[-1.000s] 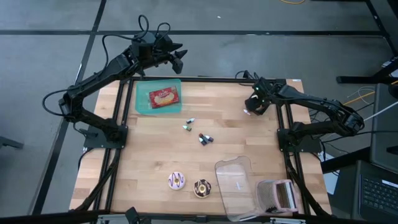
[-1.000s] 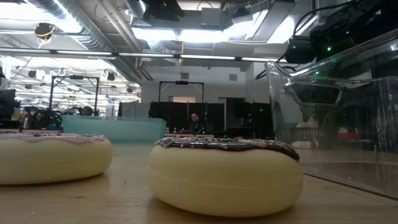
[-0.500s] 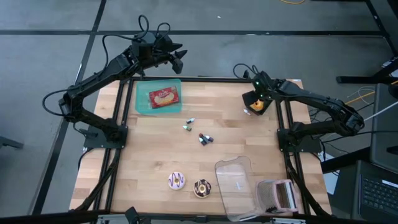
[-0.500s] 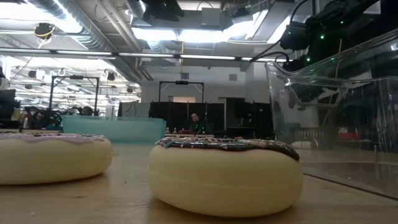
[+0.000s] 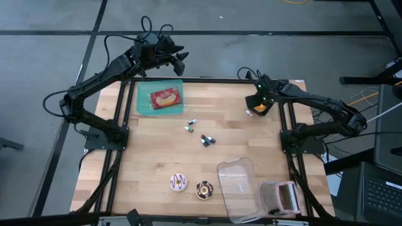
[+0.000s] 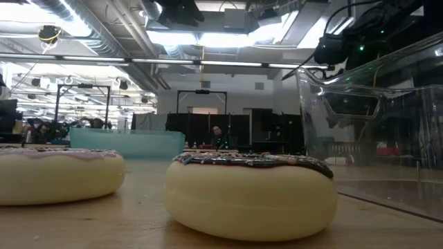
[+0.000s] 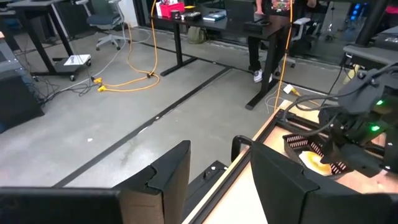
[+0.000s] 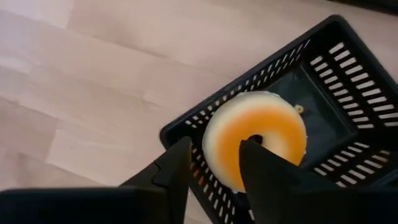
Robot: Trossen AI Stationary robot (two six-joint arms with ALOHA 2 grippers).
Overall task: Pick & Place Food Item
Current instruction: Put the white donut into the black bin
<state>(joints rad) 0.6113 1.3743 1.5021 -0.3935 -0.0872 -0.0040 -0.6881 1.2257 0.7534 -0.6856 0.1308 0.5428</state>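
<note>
The right gripper (image 8: 214, 165) hovers over a black basket (image 8: 348, 81) holding an orange-iced doughnut (image 8: 258, 140). Its parted, empty jaws straddle the doughnut's near rim; the ring lies flat just ahead. The left gripper (image 7: 217, 174), jaws parted, waits far off.

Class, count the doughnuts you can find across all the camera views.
3: a pink-iced doughnut and a chocolate-iced doughnut side by side near the table's front edge, and an orange-iced doughnut in the black basket. Others may be hidden.
</note>
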